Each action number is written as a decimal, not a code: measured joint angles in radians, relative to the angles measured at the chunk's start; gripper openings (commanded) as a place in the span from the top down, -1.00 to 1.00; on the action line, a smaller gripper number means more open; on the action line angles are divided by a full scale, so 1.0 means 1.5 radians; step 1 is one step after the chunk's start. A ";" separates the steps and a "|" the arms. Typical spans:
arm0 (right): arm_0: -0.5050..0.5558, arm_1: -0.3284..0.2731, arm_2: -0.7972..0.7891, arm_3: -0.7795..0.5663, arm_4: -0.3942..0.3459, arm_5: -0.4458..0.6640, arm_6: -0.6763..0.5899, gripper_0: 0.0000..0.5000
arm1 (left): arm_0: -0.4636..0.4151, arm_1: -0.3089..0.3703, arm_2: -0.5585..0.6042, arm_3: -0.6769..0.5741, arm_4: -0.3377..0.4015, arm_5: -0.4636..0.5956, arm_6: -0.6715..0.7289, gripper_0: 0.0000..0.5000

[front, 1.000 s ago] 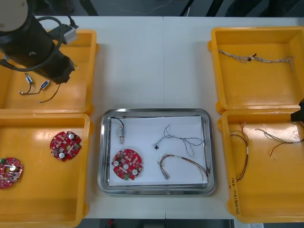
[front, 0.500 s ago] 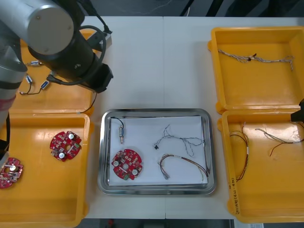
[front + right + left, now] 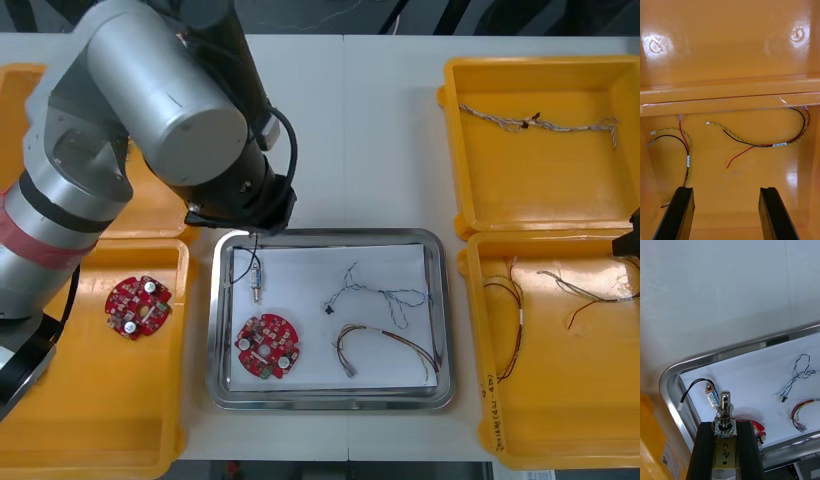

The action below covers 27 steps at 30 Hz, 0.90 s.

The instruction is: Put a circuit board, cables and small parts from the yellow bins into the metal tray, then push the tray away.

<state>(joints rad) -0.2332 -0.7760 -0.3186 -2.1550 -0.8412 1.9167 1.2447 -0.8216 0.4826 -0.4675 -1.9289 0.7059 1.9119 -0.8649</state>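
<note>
My left gripper (image 3: 725, 423) is shut on a small metal part (image 3: 724, 408) with a spring round its pin, held above the far left corner of the metal tray (image 3: 328, 236). In the front view that corner shows just below the left arm (image 3: 170, 110). On the tray's white inside lie another small metal part (image 3: 256, 276) with a black wire, a red circuit board (image 3: 268, 347), a blue and white cable (image 3: 376, 295) and a red and yellow cable (image 3: 386, 346). My right gripper (image 3: 726, 195) hangs open over the near right bin (image 3: 560, 420), above red and yellow cables (image 3: 763, 144).
The near left bin (image 3: 90, 410) holds a circuit board (image 3: 138, 305). A pale twisted cable (image 3: 535, 122) lies in the far right bin (image 3: 540, 180). The left arm hides most of the far left bin (image 3: 15, 150). Bare table stretches beyond the tray.
My left arm has swung right from the far left bin to the tray's far left corner, carrying the small metal part. The right arm has stayed still.
</note>
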 measured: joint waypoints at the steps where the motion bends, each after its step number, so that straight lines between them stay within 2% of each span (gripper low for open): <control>1: 0.000 0.000 0.000 0.000 0.000 0.000 0.000 -1.00 | 0.000 0.000 -0.012 0.000 -0.002 0.000 0.000 1.00; 7: 0.000 0.000 0.000 0.000 0.000 0.000 0.000 -1.00 | 0.000 0.000 -0.078 -0.001 -0.017 -0.010 0.027 1.00; 16: 0.000 0.000 0.000 0.000 0.000 0.000 0.000 -1.00 | 0.000 0.000 -0.160 -0.001 -0.051 -0.087 0.212 1.00; 27: 0.000 0.000 0.000 0.000 0.000 0.000 0.000 -1.00 | 0.006 0.003 -0.210 0.026 -0.059 -0.157 0.216 1.00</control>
<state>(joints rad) -0.2331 -0.7761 -0.3187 -2.1550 -0.8412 1.9167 1.2446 -0.8130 0.4872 -0.7828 -1.8901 0.6170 1.6762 -0.5412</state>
